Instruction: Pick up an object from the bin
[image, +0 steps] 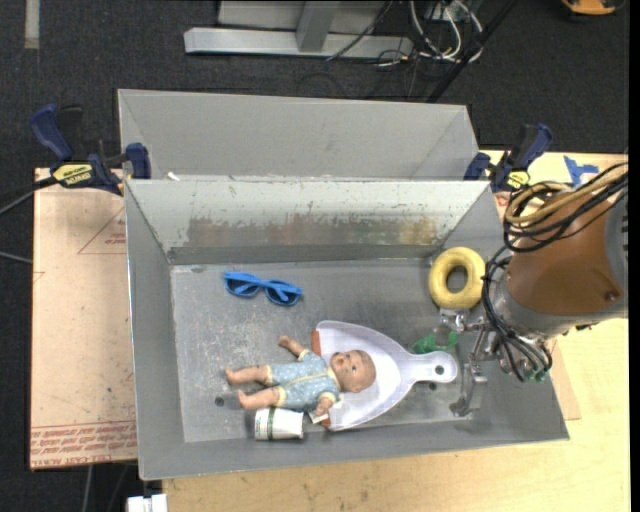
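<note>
1. At the right side of the bin (150, 330), the arm (565, 275) with its orange cover reaches in over the rim and bends down toward the bin floor.
2. The gripper (467, 385) hangs low, close to the right wall. It is just beside the round handle end of a white scoop (385, 385), the nearest thing to it. I cannot tell if the gripper is open or closed, or if it grips something.
3. One small green piece (433, 344) lies near the gripper, on the far side of the scoop's handle.
4. One yellow ring (457, 278) lies at the back right corner, next to the arm.
5. One doll (305, 378) in light blue clothes lies on its back near the front middle, and its head rests on the wide part of the scoop.
6. One small white bottle (278, 425) lies on its side just beside the doll, toward the front wall.
7. Blue sunglasses (262, 288) lie alone at the back left, well apart from the gripper.
</note>
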